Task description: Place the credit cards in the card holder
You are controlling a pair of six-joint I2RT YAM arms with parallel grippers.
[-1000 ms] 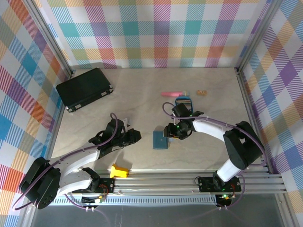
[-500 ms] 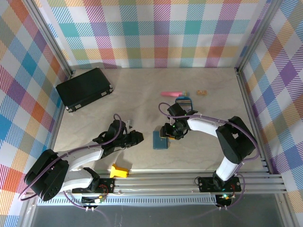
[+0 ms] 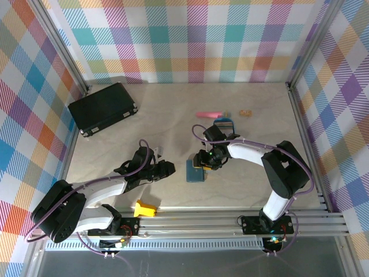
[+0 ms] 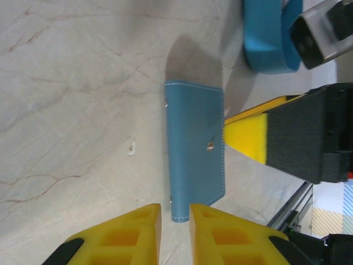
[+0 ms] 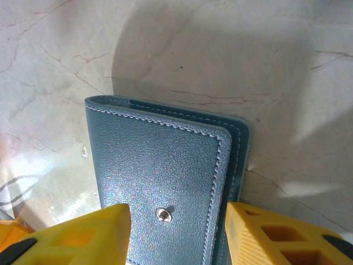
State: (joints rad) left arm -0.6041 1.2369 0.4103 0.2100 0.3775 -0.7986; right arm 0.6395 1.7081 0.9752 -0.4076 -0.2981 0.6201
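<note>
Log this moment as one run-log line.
card holder: closed, flat on table | right gripper: jaws apart, astride it | left gripper: narrow gap, empty, facing card holder

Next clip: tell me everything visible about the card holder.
The card holder is a teal, leather-looking folded wallet with pale edge stitching and a small metal snap stud. It lies closed and flat on the table. The right gripper has its yellow fingers astride one end, above it; contact is unclear.
</note>
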